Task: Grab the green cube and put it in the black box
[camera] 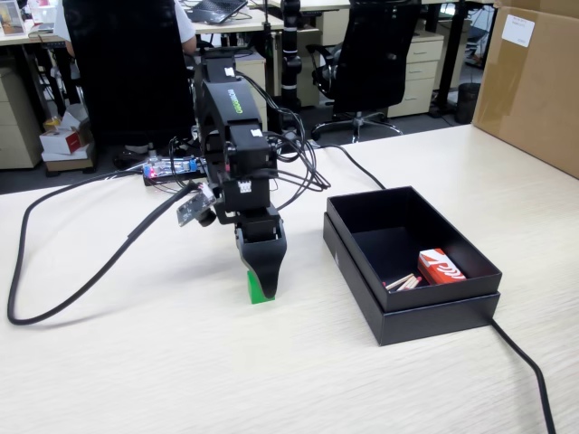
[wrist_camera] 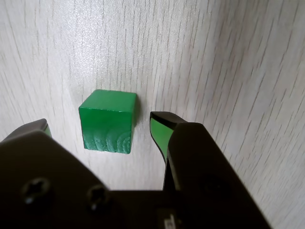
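Observation:
The green cube (wrist_camera: 107,121) rests on the pale wood table, between my two fingers in the wrist view. My gripper (wrist_camera: 100,125) is open, with a gap on each side of the cube and no contact. In the fixed view the gripper (camera: 264,287) points straight down at the table, and the cube (camera: 257,290) peeks out behind its tip. The black box (camera: 358,254) stands to the right of the arm, apart from the cube.
A red-and-white packet (camera: 440,267) and some small sticks (camera: 403,282) lie inside the box. A thick black cable (camera: 81,282) curves over the table on the left. Another cable (camera: 525,362) runs off the box's near right corner. A cardboard box (camera: 534,81) stands far right.

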